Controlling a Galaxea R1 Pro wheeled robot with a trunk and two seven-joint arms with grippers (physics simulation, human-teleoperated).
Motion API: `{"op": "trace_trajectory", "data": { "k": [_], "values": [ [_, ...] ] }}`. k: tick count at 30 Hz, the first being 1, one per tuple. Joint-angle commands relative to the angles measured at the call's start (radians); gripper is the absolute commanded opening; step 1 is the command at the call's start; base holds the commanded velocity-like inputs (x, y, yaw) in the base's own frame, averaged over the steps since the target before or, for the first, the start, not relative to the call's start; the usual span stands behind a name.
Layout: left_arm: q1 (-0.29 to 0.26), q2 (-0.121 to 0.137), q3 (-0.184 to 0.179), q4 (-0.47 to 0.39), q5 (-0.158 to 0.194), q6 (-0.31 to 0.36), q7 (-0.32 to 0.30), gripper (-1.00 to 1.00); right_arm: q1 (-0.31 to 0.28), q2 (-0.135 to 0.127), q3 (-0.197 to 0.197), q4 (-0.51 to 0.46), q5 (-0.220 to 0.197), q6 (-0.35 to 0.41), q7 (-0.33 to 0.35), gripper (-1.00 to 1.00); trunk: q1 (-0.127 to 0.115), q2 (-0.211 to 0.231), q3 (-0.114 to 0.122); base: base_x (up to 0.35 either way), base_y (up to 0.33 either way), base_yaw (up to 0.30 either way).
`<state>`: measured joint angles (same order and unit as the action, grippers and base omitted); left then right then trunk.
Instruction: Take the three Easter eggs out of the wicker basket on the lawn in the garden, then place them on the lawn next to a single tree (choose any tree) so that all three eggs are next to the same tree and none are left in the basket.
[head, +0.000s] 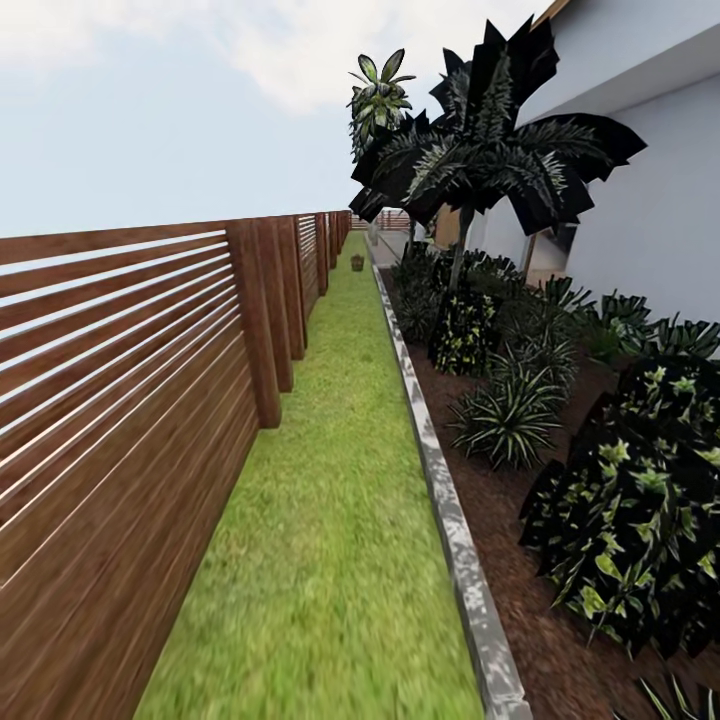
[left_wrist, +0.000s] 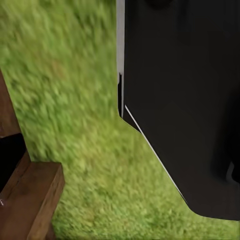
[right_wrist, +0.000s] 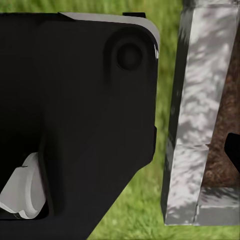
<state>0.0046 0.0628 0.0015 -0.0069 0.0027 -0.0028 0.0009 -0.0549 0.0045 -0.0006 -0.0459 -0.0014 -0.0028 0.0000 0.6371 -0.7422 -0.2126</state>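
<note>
A narrow strip of lawn (head: 330, 500) runs straight ahead in the head view, between a wooden fence and a stone kerb. Far down it stands a small brown thing (head: 357, 262) that looks like the wicker basket. It is too small to tell what it holds, so the Easter eggs are hidden. A palm tree is in view. Grass (left_wrist: 75, 100) shows under the left wrist camera beside a black panel of the robot (left_wrist: 185, 100). The right wrist view has grass (right_wrist: 145, 210) beside a black robot part (right_wrist: 75, 100).
The brown slatted fence (head: 130, 400) lines the lawn's left side, and its post (left_wrist: 30, 200) is close to the left arm. The grey kerb (head: 450, 520) (right_wrist: 200, 100) edges the right side. Beyond it lie brown mulch, dark shrubs (head: 630, 520) and palms (head: 480, 150) along a white house wall (head: 660, 200).
</note>
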Motion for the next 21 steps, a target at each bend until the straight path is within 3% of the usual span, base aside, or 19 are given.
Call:
{"op": "trace_trajectory", "data": {
  "k": [1,21],
  "values": [
    [0.0,0.0,0.0,-0.001,0.0,0.0,0.0,1.0,0.0,0.0,0.0,0.0,0.0,0.0,0.0,1.0,0.001,-0.001,-0.001,0.323,0.0,0.0],
    [0.0,0.0,0.0,-0.001,0.0,0.0,0.0,1.0,0.0,0.0,0.0,0.0,0.0,0.0,0.0,1.0,0.001,-0.001,-0.001,0.323,0.0,0.0]
  ]
}}
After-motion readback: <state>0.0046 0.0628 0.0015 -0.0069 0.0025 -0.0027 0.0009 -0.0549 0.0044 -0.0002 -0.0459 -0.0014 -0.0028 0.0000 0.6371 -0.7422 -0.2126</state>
